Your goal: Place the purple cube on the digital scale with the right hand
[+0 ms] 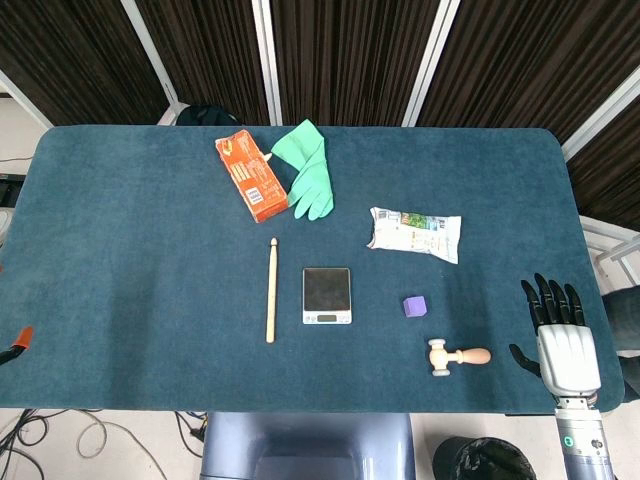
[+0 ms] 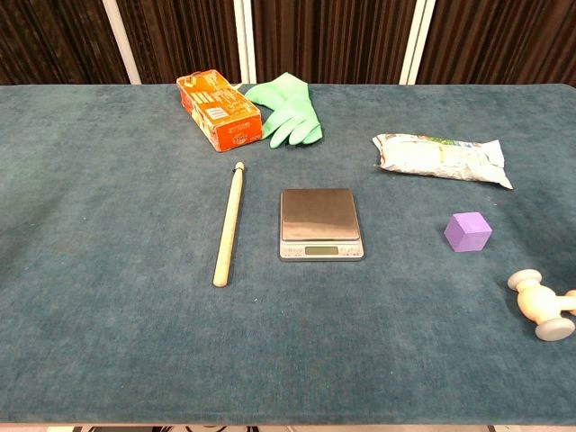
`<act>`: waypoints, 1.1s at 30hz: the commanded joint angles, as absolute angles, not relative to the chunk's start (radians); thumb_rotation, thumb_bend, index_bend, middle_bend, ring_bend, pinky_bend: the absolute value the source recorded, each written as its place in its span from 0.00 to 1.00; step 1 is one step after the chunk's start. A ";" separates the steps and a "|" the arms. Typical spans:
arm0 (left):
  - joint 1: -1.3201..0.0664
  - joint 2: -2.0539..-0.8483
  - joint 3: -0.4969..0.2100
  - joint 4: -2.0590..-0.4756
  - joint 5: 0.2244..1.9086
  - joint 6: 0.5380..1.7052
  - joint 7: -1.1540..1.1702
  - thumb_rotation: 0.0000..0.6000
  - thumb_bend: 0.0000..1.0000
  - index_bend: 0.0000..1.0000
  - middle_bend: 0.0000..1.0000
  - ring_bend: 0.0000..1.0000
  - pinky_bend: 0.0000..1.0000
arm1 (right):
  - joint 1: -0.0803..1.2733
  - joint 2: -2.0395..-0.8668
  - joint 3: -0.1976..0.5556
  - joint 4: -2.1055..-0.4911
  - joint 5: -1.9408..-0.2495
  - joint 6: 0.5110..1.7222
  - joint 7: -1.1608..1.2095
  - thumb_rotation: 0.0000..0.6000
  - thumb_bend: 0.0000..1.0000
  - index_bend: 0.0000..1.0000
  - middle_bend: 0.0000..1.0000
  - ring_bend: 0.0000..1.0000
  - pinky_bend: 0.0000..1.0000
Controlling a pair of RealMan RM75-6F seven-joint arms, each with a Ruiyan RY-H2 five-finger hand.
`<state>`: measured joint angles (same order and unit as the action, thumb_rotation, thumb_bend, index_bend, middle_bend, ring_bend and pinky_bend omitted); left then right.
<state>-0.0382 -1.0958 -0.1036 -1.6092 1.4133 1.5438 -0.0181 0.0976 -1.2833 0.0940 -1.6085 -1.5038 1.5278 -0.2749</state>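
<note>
The purple cube (image 1: 415,306) (image 2: 468,231) lies on the blue table cloth, right of the digital scale (image 1: 327,295) (image 2: 320,223), whose platform is bare. My right hand (image 1: 560,331) hovers at the table's right front edge, well to the right of the cube, fingers stretched out and apart with nothing in them. It shows only in the head view. My left hand just shows at the far left edge of the head view.
A small wooden mallet (image 1: 457,356) (image 2: 543,305) lies in front of the cube. A wooden stick (image 1: 271,289) (image 2: 228,223) lies left of the scale. Further back are an orange box (image 1: 250,177) (image 2: 218,110), a green glove (image 1: 306,168) (image 2: 288,110) and a white snack bag (image 1: 415,233) (image 2: 441,157).
</note>
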 commanded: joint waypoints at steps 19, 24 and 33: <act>-0.030 -1.095 -0.094 -1.616 1.436 1.562 -0.008 1.00 0.25 0.02 0.00 0.00 0.00 | 0.101 -1.256 0.073 -1.611 -1.526 1.508 -0.223 1.00 0.25 0.00 0.00 0.00 0.00; -0.034 -1.094 -0.094 -1.622 1.431 1.553 0.006 1.00 0.25 0.02 0.00 0.00 0.00 | 0.129 -1.244 0.061 -1.620 -1.532 1.444 -0.162 1.00 0.25 0.00 0.00 0.00 0.00; -0.034 -1.098 -0.100 -1.620 1.424 1.558 0.004 1.00 0.25 0.02 0.00 0.00 0.00 | 0.287 -1.202 0.123 -1.646 -1.477 1.209 -0.094 1.00 0.25 0.00 0.00 0.00 0.00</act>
